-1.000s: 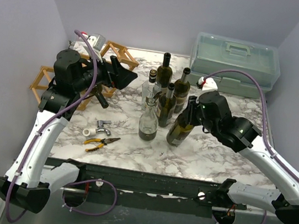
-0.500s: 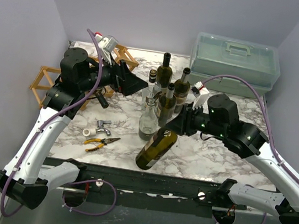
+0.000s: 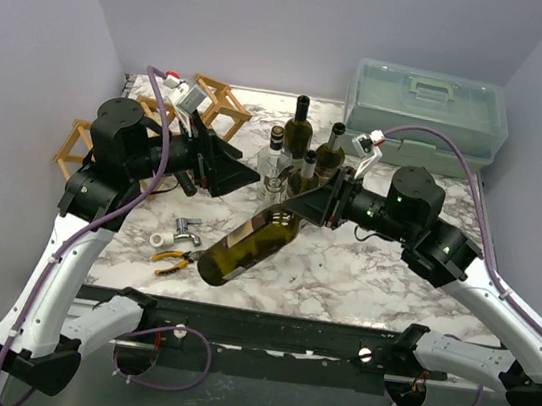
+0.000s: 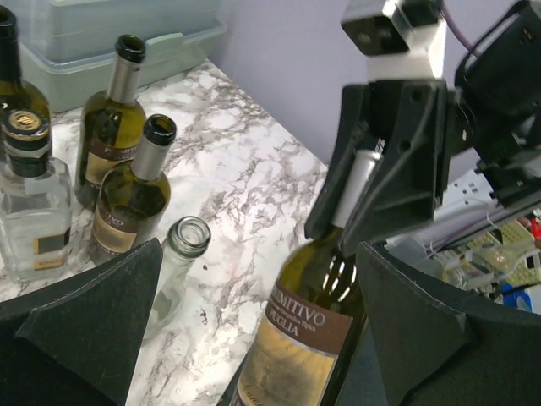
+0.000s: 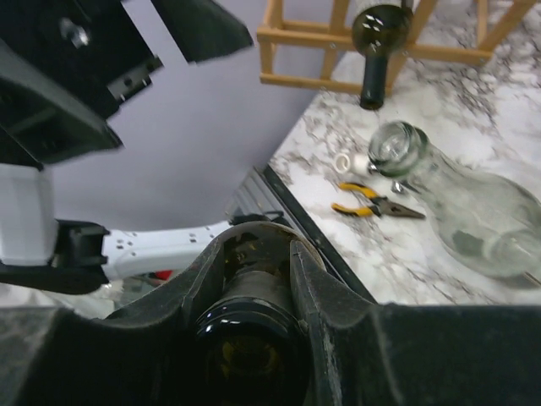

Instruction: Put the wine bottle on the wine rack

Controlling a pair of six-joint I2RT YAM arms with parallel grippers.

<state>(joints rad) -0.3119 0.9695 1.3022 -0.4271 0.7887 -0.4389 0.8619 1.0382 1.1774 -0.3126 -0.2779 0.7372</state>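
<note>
Right tool [image 3: 311, 209]: clamped on the neck of the bottle [image 3: 250, 246]. The right wrist view looks straight down the neck, with both fingers tight on the glass.

Bottle: clear of the table [image 3: 362, 276], carried near level. Its long axis runs from the neck at the right tool down toward the near left. The base is the lowest part, hanging above the pliers [image 3: 183, 256].

Left tool [image 3: 240, 170]: spread wide and holding nothing, facing right toward the bottle. In the left wrist view the label and shoulder sit in the gap between its fingers [image 4: 93, 330]. I can make out no contact.

Rack [image 5: 304, 36]: at the far-left part of the table, behind and beside the left arm. One dark bottle [image 5: 376, 34] already lies in it, neck toward the table's middle.

Key relation: from the right tool the rack is well off to the left and farther back. The held bottle's base points left but toward the near edge, not at a cell. The left arm is much the nearer to the rack.

Judgement: this looks set up for a hand-over, with the left tool closing on the body and the right then letting go. The bottle would need its axis turned toward a free cell afterward.

Risk: other bottles [image 3: 300, 126] stand just behind the gripped neck, so a careless swing could knock them.
</note>
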